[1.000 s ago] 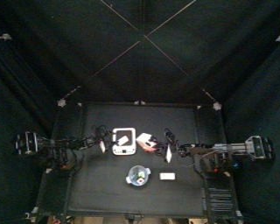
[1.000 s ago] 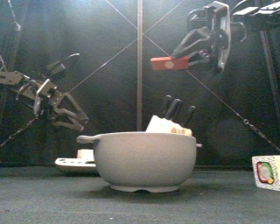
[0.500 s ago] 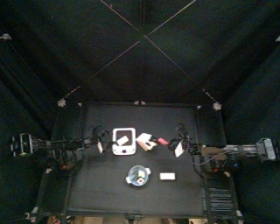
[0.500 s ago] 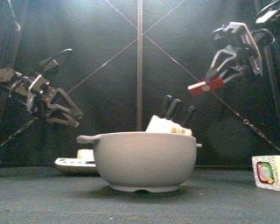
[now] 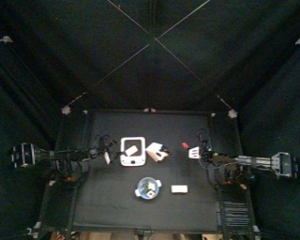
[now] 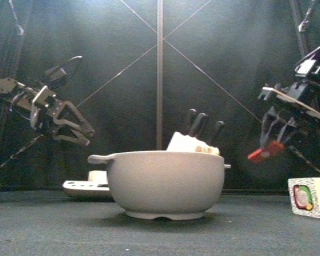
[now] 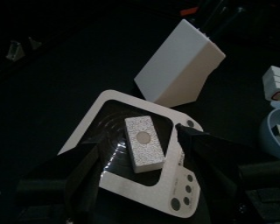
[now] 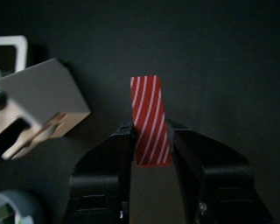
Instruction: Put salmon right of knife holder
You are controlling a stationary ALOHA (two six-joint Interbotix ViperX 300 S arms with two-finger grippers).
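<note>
Right gripper (image 8: 150,157): pinches the salmon (image 8: 150,119) above the desk (image 5: 109,187).
Nearby: knife holder (image 8: 38,109), bowl (image 6: 157,183).
Left gripper (image 6: 72,120): fingers spread.

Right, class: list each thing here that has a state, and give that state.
salmon: gripped, off the table, right of the holder
right tool: shut on the salmon
left tool: open, empty
knife holder: standing, knives in it
bowl: upright on the table
</note>
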